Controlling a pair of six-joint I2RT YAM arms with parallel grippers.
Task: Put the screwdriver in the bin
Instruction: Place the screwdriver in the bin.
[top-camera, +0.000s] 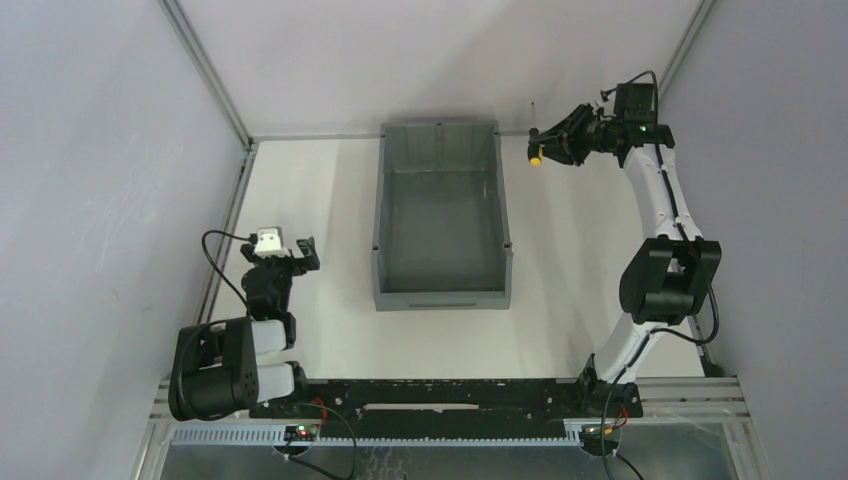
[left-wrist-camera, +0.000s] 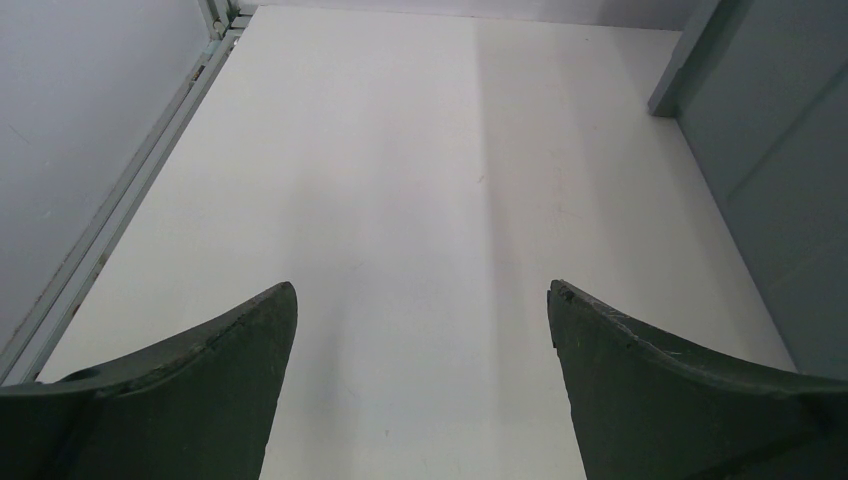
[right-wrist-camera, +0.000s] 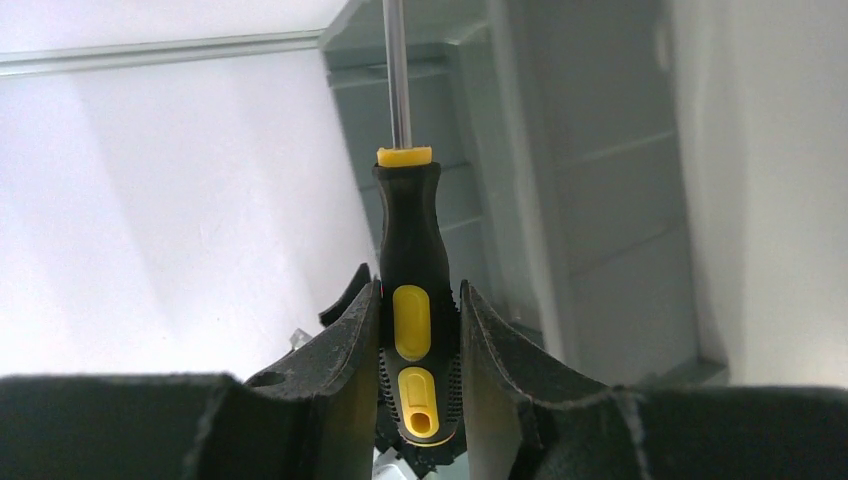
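Right end effector clamping screwdriver, beside far right rim of bin, left end effector spread wide over table

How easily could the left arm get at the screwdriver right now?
Probably not easily. The screwdriver is clamped in the right gripper beside the far right corner of the grey bin, which stands between it and the open left gripper.

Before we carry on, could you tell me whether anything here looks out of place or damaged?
Nothing stands out. The right gripper holds the screwdriver squarely by its handle beside the bin, which stands upright and empty; the left gripper hangs open over the table.
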